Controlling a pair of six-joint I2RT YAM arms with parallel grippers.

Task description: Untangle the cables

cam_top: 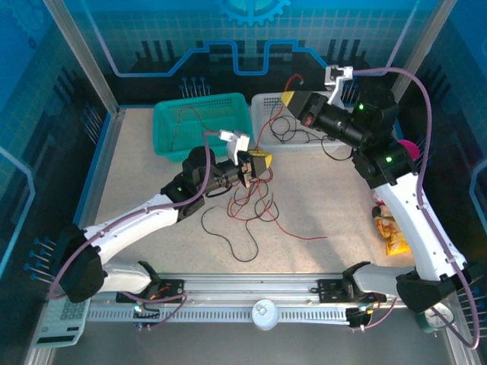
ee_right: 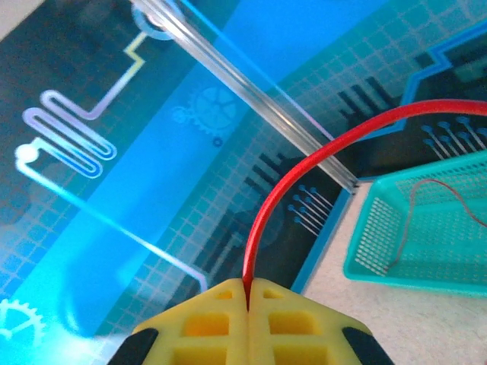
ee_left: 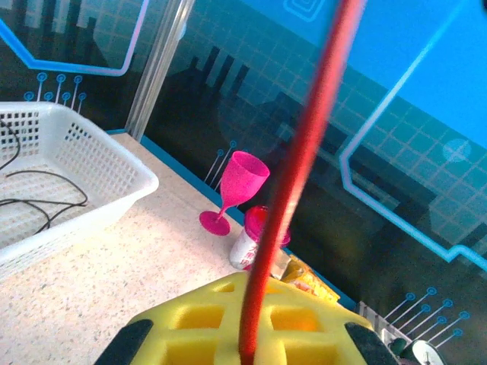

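Cables (cam_top: 253, 204), thin red and black curls, speckled table (cam_top: 335, 190)

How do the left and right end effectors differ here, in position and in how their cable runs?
The left end effector sits mid-table over the tangle of cables; the right end effector is over the white basket at the far edge. The left end effector's cable leaves it nearly straight; the right end effector's cable bends into an arc. Shared: both have yellow pads shut on a red cable.
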